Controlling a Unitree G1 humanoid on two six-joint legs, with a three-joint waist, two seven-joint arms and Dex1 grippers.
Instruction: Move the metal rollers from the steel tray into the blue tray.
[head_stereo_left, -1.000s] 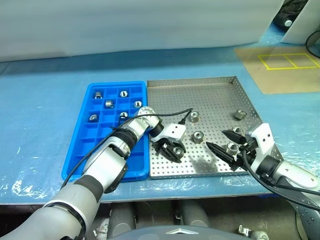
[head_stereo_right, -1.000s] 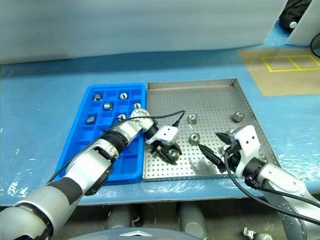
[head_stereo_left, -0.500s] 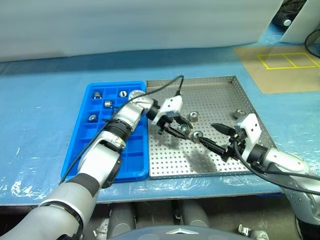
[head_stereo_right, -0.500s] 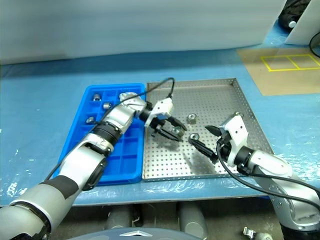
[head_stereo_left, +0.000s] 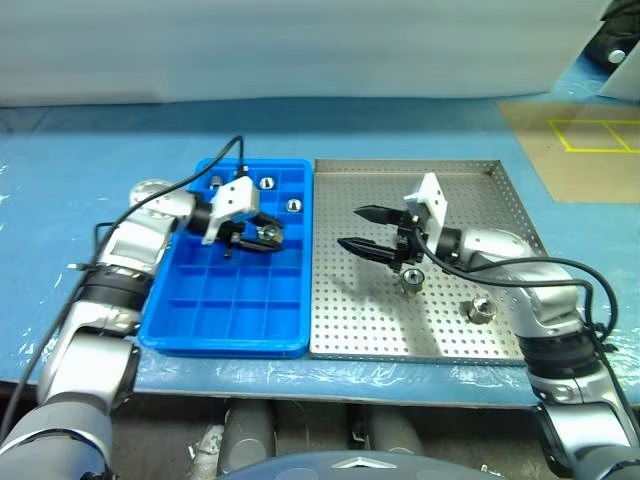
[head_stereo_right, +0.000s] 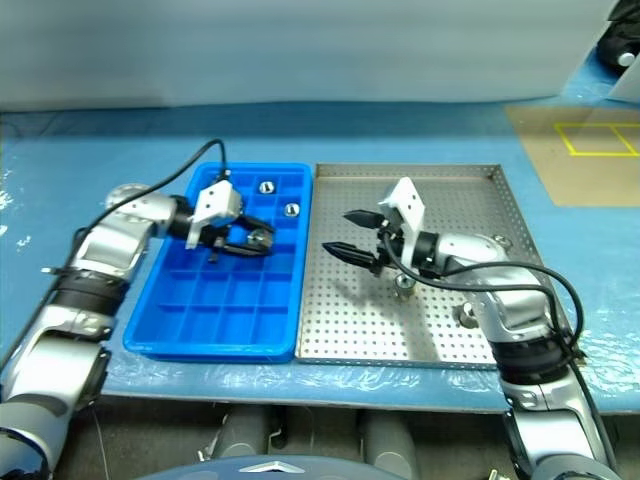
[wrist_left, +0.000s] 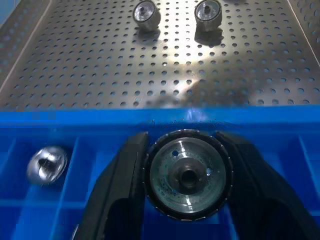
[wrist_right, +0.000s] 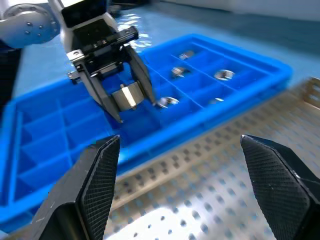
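Observation:
My left gripper is shut on a metal roller and hovers over the middle of the blue tray, near its right-hand columns. Other rollers lie in the blue tray's far compartments. To the right is the steel tray, with at least three rollers on its perforated floor. Above the steel tray's left half my right gripper is open, pointing left toward the blue tray, with nothing between its fingers. The right wrist view shows the left gripper with its roller.
Both trays sit side by side on a table covered in blue plastic sheet. A brown board marked with yellow lines lies at the back right. A black cable loops above my left wrist, over the blue tray's far edge.
My left gripper has carried its roller left, from the steel tray to over the blue tray. My right gripper, still open, moved from the steel tray's front right toward its middle. The camera has shifted too.

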